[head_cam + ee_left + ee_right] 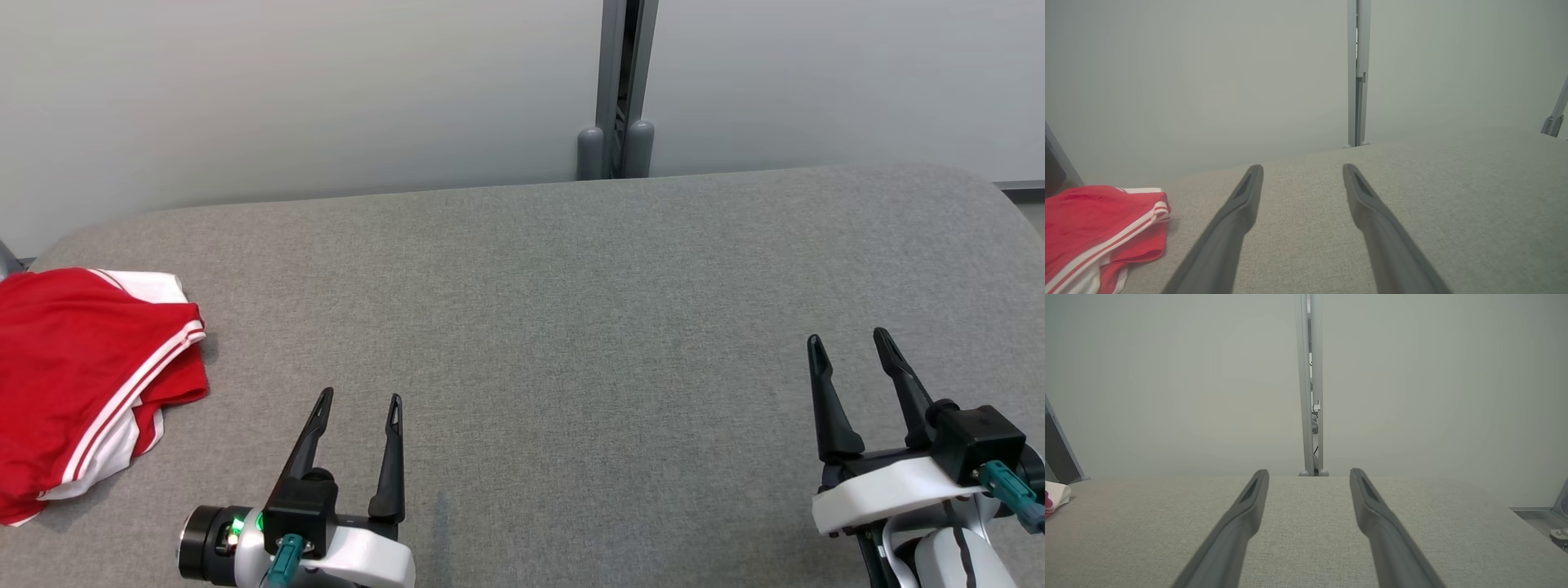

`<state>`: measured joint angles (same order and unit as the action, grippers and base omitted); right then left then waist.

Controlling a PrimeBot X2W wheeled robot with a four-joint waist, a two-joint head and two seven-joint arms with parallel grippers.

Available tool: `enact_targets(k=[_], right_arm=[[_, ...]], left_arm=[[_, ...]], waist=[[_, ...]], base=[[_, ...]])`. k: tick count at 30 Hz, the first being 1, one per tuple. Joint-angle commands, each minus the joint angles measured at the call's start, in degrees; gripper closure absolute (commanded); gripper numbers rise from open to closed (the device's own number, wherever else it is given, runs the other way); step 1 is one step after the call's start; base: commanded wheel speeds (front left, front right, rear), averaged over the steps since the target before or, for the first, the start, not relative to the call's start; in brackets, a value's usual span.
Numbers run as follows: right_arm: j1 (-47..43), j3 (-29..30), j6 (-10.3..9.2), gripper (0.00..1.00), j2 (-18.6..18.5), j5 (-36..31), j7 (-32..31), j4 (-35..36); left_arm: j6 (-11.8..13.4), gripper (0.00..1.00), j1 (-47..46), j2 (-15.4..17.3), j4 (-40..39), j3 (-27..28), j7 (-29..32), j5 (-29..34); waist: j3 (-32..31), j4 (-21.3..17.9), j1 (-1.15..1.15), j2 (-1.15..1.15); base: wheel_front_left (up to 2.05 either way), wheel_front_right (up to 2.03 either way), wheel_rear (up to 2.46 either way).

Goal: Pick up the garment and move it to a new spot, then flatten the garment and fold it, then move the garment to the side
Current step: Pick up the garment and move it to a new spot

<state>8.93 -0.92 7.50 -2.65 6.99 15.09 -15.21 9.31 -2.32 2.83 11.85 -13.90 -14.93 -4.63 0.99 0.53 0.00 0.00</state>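
Observation:
The garment is red with white stripes and white trim, lying in a loose pile at the far left of the grey fabric surface. In the left wrist view the garment lies at the lower left, and the right wrist view catches a small edge of the garment at its left border. My left gripper hovers open near the front edge, to the right of the garment and apart from it, nothing between its fingers. My right gripper is open at the lower right, also holding nothing.
A pale wall runs behind the surface, split by a grey vertical post. The padded surface curves down at its far right corner. A dark panel stands beyond the garment at the left.

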Motion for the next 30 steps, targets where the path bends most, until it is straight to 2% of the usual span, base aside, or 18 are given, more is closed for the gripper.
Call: enact_targets(k=[1,5,12,30], right_arm=[[0.3,0.0,-0.02,0.00,-0.5,0.3,0.2,0.0],[0.0,-0.6,-0.02,0.00,-0.4,0.3,0.2,0.4],[-0.8,-1.9,-0.02,0.00,-0.4,0.4,0.2,1.2],[-1.5,-8.6,-0.02,0.00,-0.4,2.0,0.1,1.6]], left_arm=[[-0.2,0.00,-0.1,0.1,0.1,0.2,-0.3,0.2],[-0.2,0.00,-0.4,0.2,0.1,-0.1,-0.3,-0.1],[0.1,0.00,-0.8,0.2,0.6,0.1,-0.3,-0.3],[-0.4,0.00,1.3,0.4,-0.6,4.9,-0.3,1.2]], waist=[[0.0,0.1,0.00,0.00],[0.3,1.3,0.00,0.00],[0.8,5.6,0.00,0.00],[-0.2,25.1,0.00,0.00]], base=[[0.00,0.00,0.00],[0.00,0.00,0.00],[0.00,0.00,0.00],[0.00,0.00,0.00]])
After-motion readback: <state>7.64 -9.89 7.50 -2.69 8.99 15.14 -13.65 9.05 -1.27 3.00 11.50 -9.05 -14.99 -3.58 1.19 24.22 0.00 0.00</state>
